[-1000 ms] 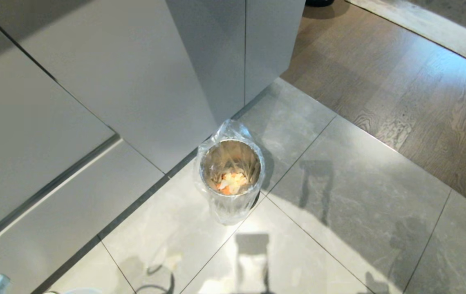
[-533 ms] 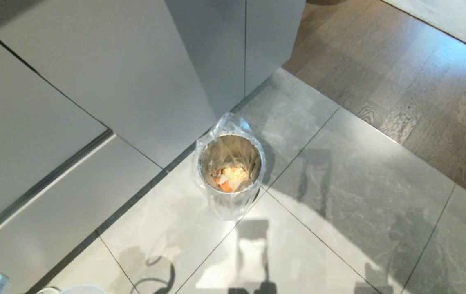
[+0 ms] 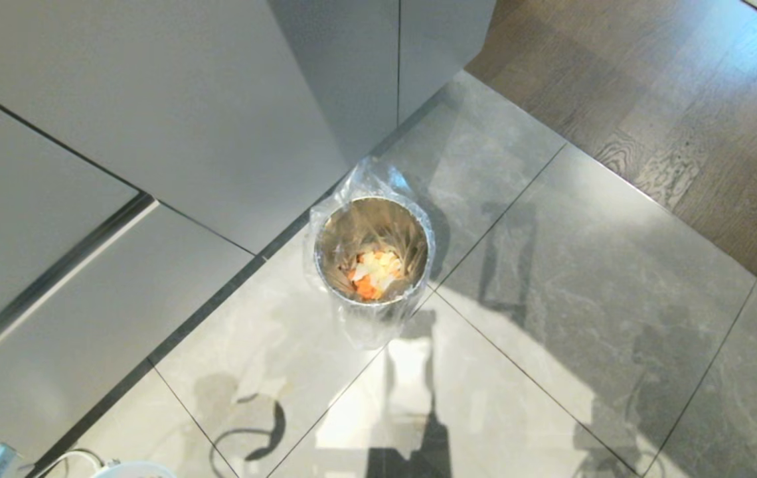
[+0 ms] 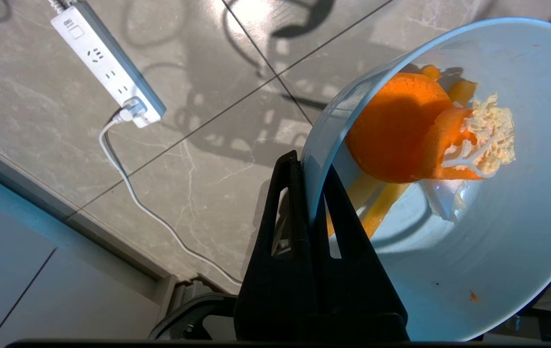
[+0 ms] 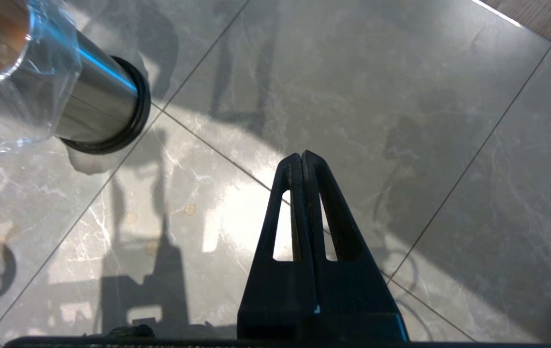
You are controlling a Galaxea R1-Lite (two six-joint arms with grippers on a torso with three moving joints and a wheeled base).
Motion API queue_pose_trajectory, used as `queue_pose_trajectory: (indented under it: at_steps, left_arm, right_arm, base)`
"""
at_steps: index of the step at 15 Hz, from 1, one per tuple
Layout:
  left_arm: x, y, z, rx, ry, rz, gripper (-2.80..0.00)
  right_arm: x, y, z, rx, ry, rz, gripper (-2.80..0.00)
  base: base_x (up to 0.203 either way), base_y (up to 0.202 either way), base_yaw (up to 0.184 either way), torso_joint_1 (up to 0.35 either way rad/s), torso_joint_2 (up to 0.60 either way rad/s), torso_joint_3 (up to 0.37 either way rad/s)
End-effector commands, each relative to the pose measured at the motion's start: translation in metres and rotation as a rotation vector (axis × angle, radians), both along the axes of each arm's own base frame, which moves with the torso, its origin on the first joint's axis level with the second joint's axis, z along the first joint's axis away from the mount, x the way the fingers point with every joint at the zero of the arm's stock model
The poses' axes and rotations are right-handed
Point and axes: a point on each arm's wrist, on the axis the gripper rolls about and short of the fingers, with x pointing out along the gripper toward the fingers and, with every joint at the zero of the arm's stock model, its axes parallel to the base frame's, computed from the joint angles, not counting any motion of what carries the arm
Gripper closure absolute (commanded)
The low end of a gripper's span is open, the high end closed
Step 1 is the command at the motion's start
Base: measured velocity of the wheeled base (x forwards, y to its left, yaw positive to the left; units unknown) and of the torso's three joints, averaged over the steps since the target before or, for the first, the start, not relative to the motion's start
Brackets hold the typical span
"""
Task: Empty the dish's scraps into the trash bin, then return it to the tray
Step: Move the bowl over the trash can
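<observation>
A: where's the dish (image 4: 473, 232)?
B: left gripper (image 4: 311, 193) pinches its rim, scraps (image 4: 420, 135) inside. Bin (image 3: 373, 265) sits ahead on the floor, to its right. Right gripper (image 5: 301, 159) closed, empty.

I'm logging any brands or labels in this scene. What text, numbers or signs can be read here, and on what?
Power strip: a small grey mark near one end, too small to read.
Dish: no text.
Bin: no text.
Cabinets and floor: no text.
Nothing legible anywhere.
</observation>
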Motion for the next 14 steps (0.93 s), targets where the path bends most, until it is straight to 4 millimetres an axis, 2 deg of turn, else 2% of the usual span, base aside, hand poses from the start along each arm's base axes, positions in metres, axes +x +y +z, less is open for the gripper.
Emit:
queue_pose_trajectory:
  at_steps: [1, 8, 14]
  left_arm:
    - [0.001, 0.000, 0.001, 0.002, -0.019, 0.001, 0.00]
    - [0.000, 0.000, -0.001, 0.007, -0.033, 0.001, 0.00]
    - [0.005, 0.001, 0.009, 0.015, -0.101, -0.001, 0.00]
  right_arm:
    - [0.000, 0.000, 0.000, 0.000, -0.001, 0.000, 0.00]
    - [0.000, 0.000, 0.000, 0.000, -0.001, 0.000, 0.00]
    - [0.000, 0.000, 0.000, 0.000, -0.001, 0.000, 0.00]
  base:
    - [0.000, 0.000, 0.000, -0.003, 0.00, -0.191]
    - [0.000, 0.000, 0.000, 0.005, 0.00, -0.185]
    - [0.000, 0.000, 0.000, 0.002, 0.00, -0.015]
